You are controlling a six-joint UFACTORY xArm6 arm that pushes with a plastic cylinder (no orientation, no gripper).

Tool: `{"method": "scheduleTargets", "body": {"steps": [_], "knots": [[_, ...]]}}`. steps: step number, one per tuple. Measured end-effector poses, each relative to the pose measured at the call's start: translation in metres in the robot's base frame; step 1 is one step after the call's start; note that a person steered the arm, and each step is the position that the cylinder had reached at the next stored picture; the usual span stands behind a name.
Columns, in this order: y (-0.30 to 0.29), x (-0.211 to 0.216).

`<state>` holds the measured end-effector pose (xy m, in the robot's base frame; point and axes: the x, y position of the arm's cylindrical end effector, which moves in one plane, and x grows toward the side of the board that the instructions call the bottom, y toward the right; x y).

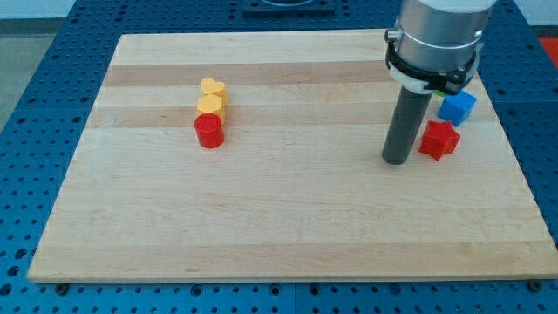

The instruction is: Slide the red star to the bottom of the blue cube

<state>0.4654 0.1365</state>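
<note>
The red star (pixel 438 139) lies at the board's right side, just below and slightly left of the blue cube (pixel 457 107); the two look close or touching. My tip (pixel 398 161) rests on the board just left of the red star, a small gap from it. The arm's grey body hides the area left of and above the blue cube, where a bit of green (pixel 448 87) shows.
A yellow heart (pixel 212 88), a yellow block (pixel 210 105) and a red cylinder (pixel 209 131) stand in a tight column at the upper left of the wooden board (pixel 261 227). The board's right edge is close to the blue cube.
</note>
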Motion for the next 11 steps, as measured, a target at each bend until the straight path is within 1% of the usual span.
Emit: {"method": "scheduleTargets", "body": {"steps": [2,4,6,7,11], "knots": [[0.025,-0.013],[0.053,-0.013],[0.055,-0.014],[0.062,-0.022],[0.067,-0.023]]}}
